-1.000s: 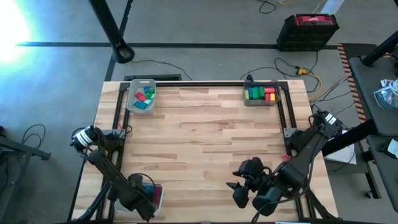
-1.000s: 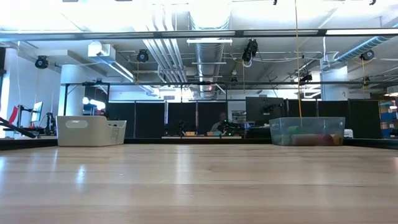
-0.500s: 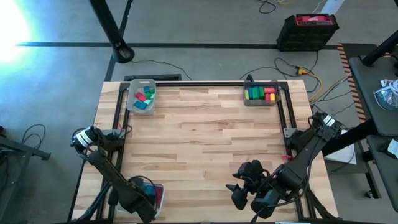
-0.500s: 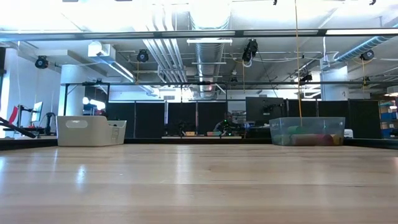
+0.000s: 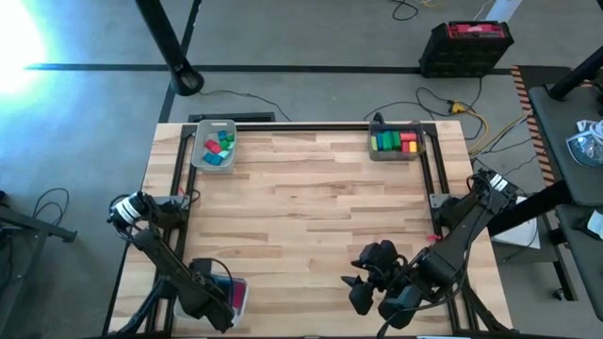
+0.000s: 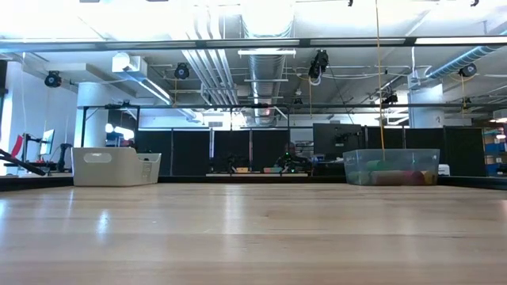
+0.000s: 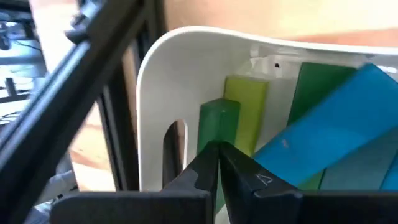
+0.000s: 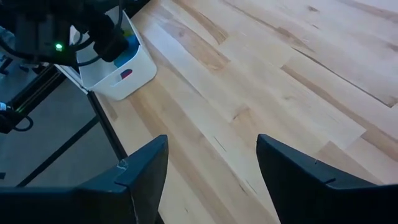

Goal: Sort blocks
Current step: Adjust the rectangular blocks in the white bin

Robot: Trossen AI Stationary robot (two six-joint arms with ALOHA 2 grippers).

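- High view: straight down over the whole table.
- Low view: level across the tabletop toward its 12 o'clock edge.
- Left wrist: pressed close inside the white bin at 7 o'clock.
- Right wrist: from 5 o'clock, looking across to that same bin.

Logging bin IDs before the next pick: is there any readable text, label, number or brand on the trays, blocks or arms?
None readable.
Left gripper: small triangle mark on one finger, no letters.
White bin: red spot on its wall, too blurred to read.
Black case on the floor: red top, no legible text.
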